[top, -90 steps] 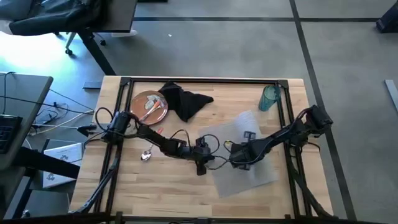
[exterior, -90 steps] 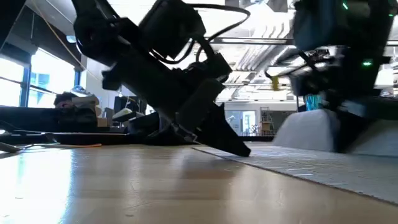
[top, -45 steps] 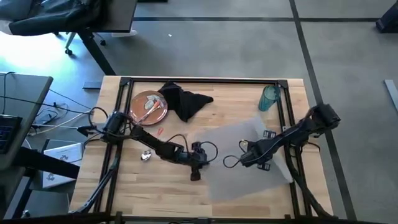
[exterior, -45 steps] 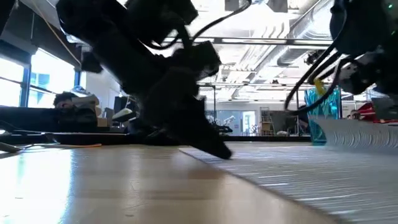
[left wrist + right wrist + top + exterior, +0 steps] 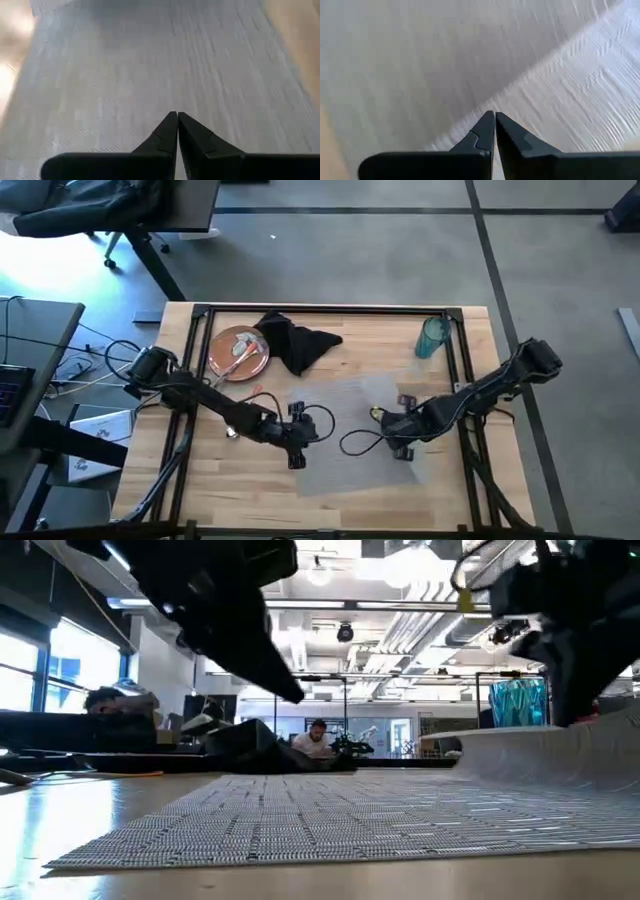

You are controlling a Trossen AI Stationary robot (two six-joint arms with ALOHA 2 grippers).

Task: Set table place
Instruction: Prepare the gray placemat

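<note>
The wooden surface point(image 5: 200, 490) carries everything. A grey placemat point(image 5: 355, 430) lies spread near its middle front; in the low view its right side lifts off the wood. A black napkin point(image 5: 295, 345) sits crumpled at the back, just beside the orange-brown plate point(image 5: 228, 364), which holds cutlery I cannot make out clearly. A teal tumbler point(image 5: 432, 337) stands upright at the back right; its contents cannot be seen. The left hand point(image 5: 176, 125) is over the placemat's left edge with fingers pressed together, while the right hand point(image 5: 494, 125) is pinched closed on the placemat's raised right part. A silver spoon point(image 5: 232, 431) lies beside the left arm.
</note>
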